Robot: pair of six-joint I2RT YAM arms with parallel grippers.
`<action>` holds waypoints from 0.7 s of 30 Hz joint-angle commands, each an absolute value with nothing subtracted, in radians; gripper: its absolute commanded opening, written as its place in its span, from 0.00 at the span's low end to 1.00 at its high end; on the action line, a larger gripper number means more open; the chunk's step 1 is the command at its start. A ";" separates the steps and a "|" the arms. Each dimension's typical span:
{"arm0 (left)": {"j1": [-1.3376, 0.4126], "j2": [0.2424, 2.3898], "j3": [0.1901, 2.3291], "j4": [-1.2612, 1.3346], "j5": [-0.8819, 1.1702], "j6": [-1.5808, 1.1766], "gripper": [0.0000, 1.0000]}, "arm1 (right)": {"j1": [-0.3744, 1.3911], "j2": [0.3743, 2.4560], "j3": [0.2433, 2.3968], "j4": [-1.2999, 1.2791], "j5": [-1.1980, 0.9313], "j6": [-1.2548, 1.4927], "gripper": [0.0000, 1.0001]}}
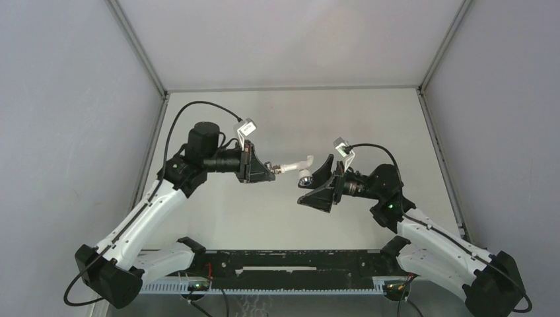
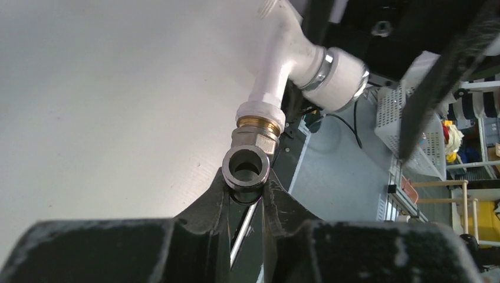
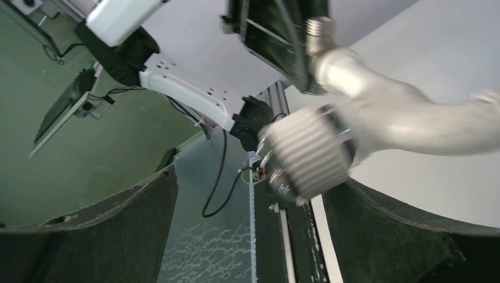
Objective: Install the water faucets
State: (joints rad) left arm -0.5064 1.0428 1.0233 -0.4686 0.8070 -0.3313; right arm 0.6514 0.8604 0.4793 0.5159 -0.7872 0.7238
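Top external view: the left gripper (image 1: pixel 269 173) clamps the short grey metal fitting (image 1: pixel 282 169) in mid-air, and the white plastic T-shaped tap piece (image 1: pixel 300 163) extends rightward from it. The right gripper (image 1: pixel 307 188), spread wide, sits just right of it.

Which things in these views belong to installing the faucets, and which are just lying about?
Belongs to the job:
- white tap, joined to the grey metal fitting
- left gripper, shut on the fitting
- right gripper, open beside the tap

Just lying about:
- black rail at the table's near edge
- white mesh basket beyond the table
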 commanded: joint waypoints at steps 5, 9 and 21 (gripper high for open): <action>-0.517 1.087 1.057 -0.485 0.779 -0.251 0.00 | 0.682 0.803 0.640 0.467 -0.663 0.753 0.96; -0.540 1.099 1.063 -0.498 0.832 -0.221 0.00 | 0.652 0.924 0.741 0.387 -0.626 0.723 0.95; -0.545 1.087 1.067 -0.487 0.990 -0.237 0.00 | 0.499 0.812 0.814 0.023 -0.630 0.389 0.99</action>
State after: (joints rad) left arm -0.5430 1.1126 1.0233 -0.5423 0.8494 -0.2356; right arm 0.4889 0.9924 0.8158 0.1471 -0.6708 0.6361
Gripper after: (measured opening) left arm 0.204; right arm 0.969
